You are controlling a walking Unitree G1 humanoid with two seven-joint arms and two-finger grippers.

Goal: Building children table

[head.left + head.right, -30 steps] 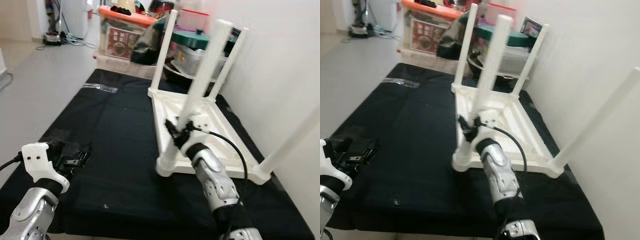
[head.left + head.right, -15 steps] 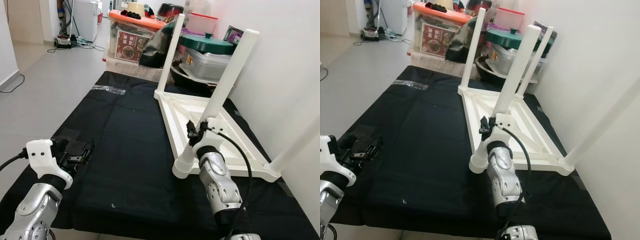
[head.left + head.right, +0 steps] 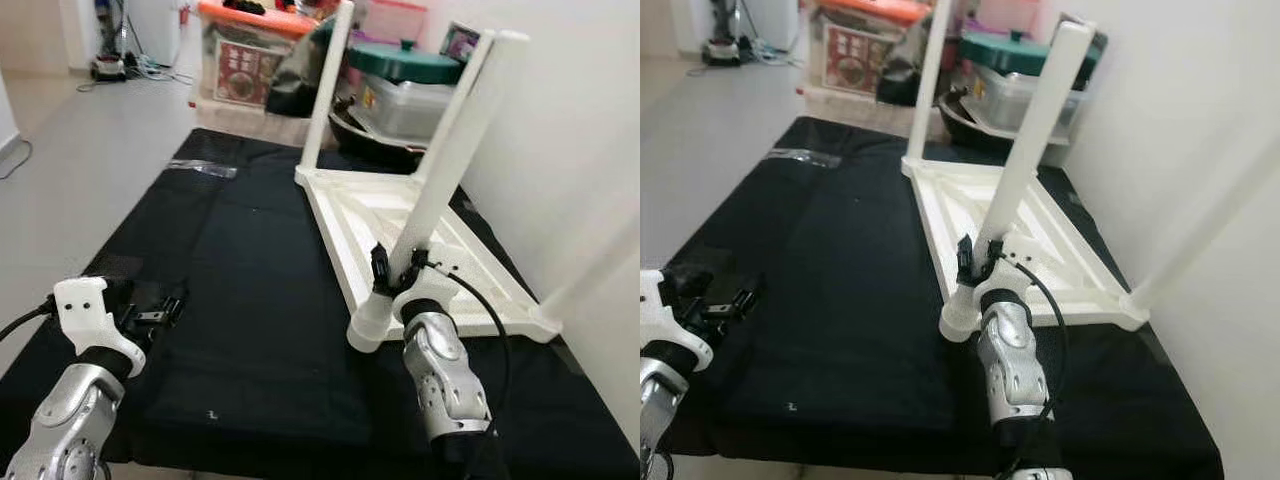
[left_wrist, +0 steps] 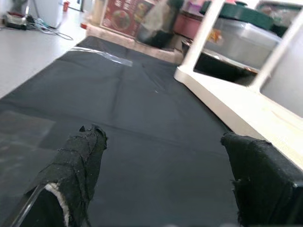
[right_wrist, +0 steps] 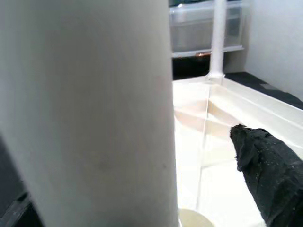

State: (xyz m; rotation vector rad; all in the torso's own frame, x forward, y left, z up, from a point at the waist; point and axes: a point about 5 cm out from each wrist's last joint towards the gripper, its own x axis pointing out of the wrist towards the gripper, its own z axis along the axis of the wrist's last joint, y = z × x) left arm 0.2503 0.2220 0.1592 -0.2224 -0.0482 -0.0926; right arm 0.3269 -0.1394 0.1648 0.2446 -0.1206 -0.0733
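Note:
A white children's table (image 3: 400, 215) lies upside down on a black cloth (image 3: 240, 260), its legs pointing up. My right gripper (image 3: 396, 272) sits low on the near leg (image 3: 450, 160), a little above the corner socket, with a black finger on each side of it. In the right wrist view the leg (image 5: 94, 109) is very close, and a gap separates it from the one finger (image 5: 270, 175) that shows. My left gripper (image 3: 152, 310) hovers open over the cloth at the near left, with nothing between its fingers (image 4: 75, 175).
Storage boxes with an orange lid (image 3: 245, 60) and a green-lidded container (image 3: 405, 80) stand behind the cloth. A white wall (image 3: 580, 120) runs close along the table's right side. A strip of clear tape lies at the cloth's far left, beside grey floor (image 3: 80, 130).
The whole view has shifted as the head moved. My right gripper stays at the base of the near leg and my left gripper stays over the cloth.

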